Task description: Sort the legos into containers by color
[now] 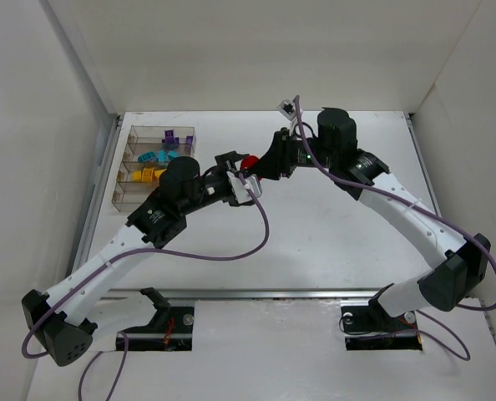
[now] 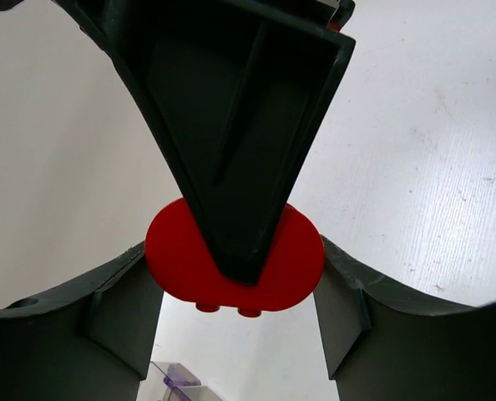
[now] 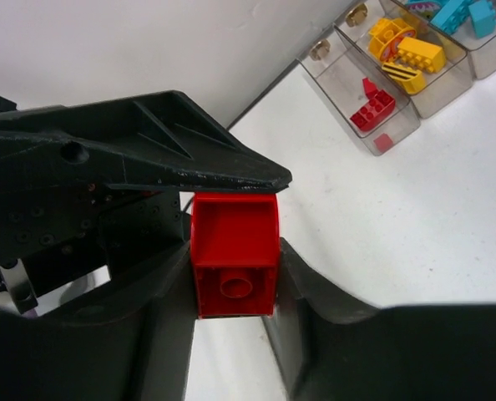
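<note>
White tabletop (image 3: 415, 209), rounded red brick (image 3: 234, 251)

A white table (image 1: 331, 242) carries the clear compartment tray (image 1: 124, 194) near its far left corner.

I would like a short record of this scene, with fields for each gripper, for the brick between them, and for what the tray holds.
right gripper: letting go of the red brick
left gripper: one finger on either side of the same brick; firm grip unclear
tray: four compartments side by side
tray contents: purple bricks, cyan bricks, yellow bricks, red bricks; one colour per compartment, as far as visible
</note>
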